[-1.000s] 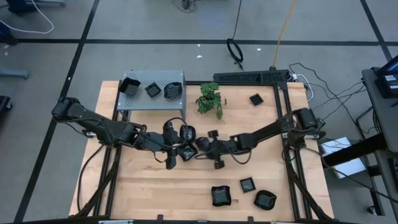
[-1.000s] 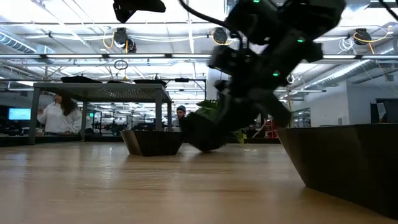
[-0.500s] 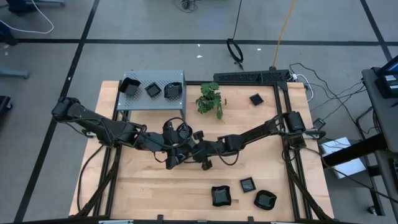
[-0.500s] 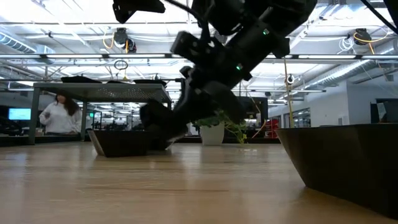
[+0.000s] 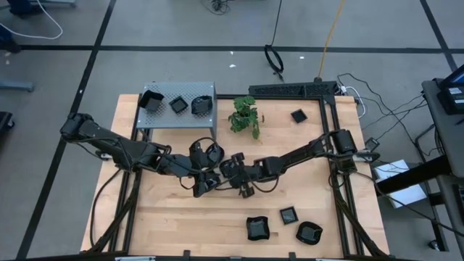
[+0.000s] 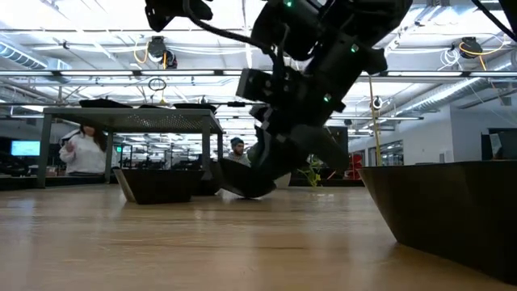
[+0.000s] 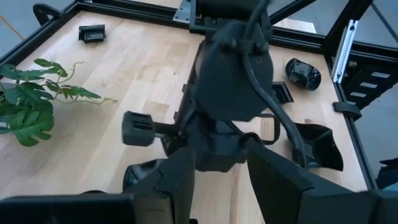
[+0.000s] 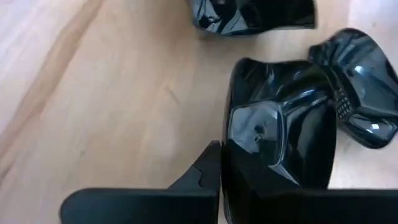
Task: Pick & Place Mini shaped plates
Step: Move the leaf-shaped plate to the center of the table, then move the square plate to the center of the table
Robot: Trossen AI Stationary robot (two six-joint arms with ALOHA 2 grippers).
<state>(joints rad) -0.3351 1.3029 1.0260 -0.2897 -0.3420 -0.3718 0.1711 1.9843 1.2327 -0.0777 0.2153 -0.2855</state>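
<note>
Right gripper (image 5: 226,171) at table centre, fingers clamped on a glossy black mini plate (image 8: 280,146), rim between the jaws. Left gripper (image 5: 208,176) just beside it; jaw state unclear.

both arms (image 5: 181,163) crowd mid-table; bare wood (image 5: 167,214) in front.

Bright overhead ceiling lights, glossy glare, perhaps slight close-up blur.
</note>
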